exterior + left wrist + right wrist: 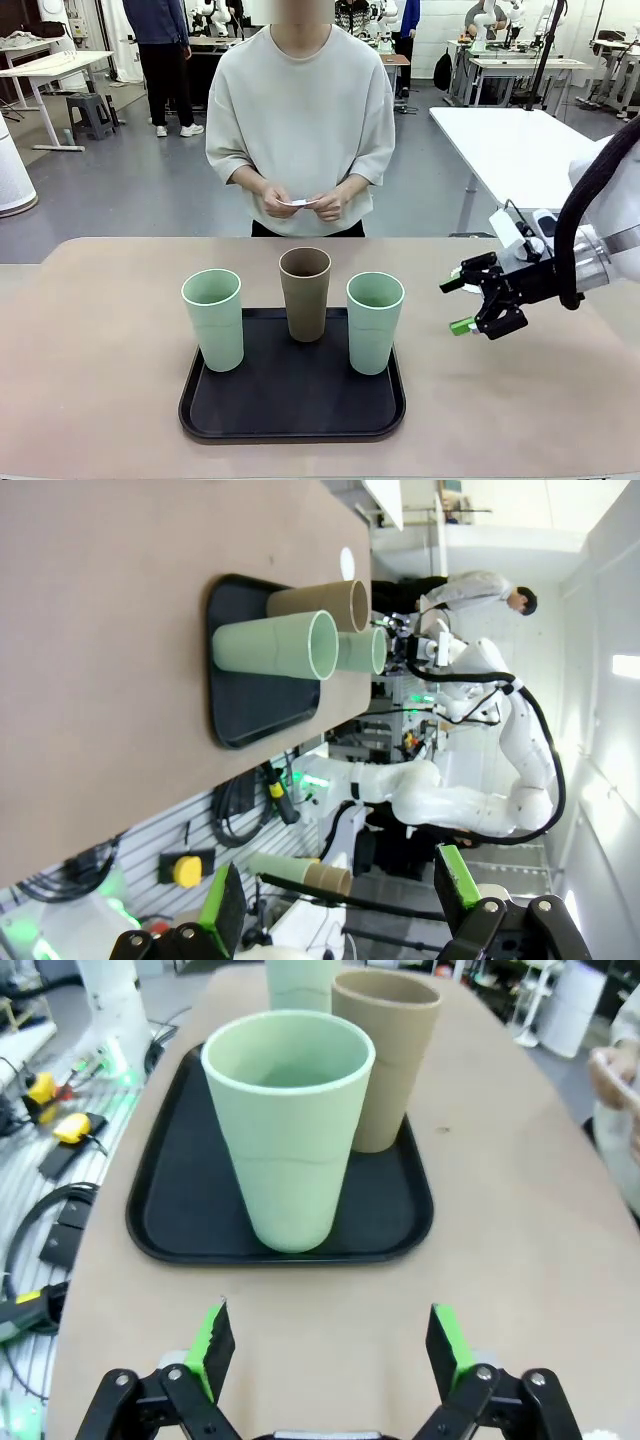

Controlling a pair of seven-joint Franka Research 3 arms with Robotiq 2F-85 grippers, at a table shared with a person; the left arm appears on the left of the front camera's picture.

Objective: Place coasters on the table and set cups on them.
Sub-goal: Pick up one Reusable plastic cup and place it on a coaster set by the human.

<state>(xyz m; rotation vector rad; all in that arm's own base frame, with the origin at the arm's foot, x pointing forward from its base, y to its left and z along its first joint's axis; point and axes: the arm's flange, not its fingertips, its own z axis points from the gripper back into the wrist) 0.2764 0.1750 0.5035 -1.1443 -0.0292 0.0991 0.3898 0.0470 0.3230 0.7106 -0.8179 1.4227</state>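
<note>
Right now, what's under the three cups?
All three cups stand on the black tray, which lies on the table. Bare tray surrounds each base; whatever lies directly beneath the bases is covered.

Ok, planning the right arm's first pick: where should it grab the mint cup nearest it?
Probably grip its mid wall, level from the robot's right: the mint cup stands upright at the right edge of the tray, that side clear, and the open right gripper faces it.

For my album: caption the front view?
Three cups on a black tray; person holds white coasters; right end effector open beside them.
</note>
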